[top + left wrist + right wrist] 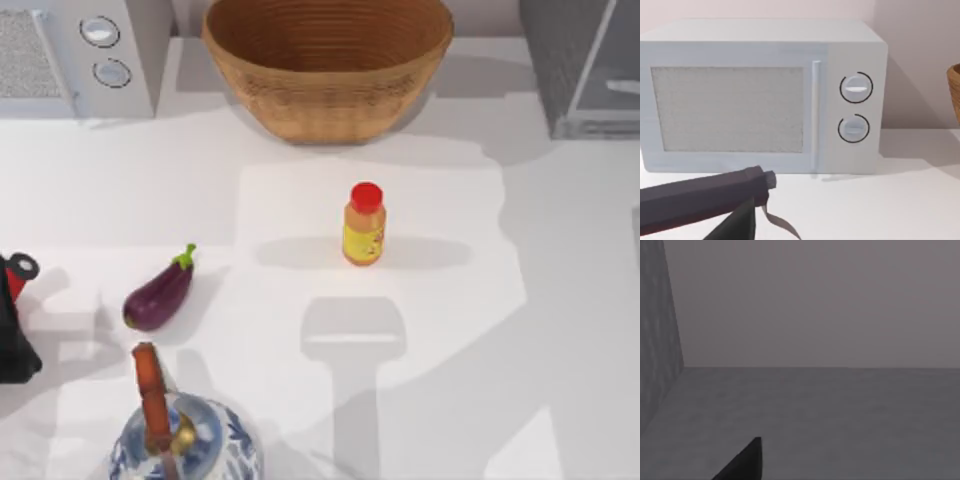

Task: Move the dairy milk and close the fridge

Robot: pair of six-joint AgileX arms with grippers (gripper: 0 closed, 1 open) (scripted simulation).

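Note:
The fridge point(585, 65) stands at the table's back right corner, a grey box with a speckled dark side and a pale panel. The dairy milk is out of view. My left arm point(14, 330) sits at the table's far left edge. A dark part of my left gripper point(757, 187) reaches in front of the microwave point(760, 95). A dark tip of my right gripper point(747, 462) hangs over a shaded grey floor, with a speckled grey wall point(655, 340) beside it.
A woven basket point(328, 65) stands at the back centre and the microwave point(75, 50) at the back left. An orange-yellow bottle with a red cap point(364, 224) is mid-table. An eggplant point(160, 293) and a blue-white teapot point(180, 440) lie front left.

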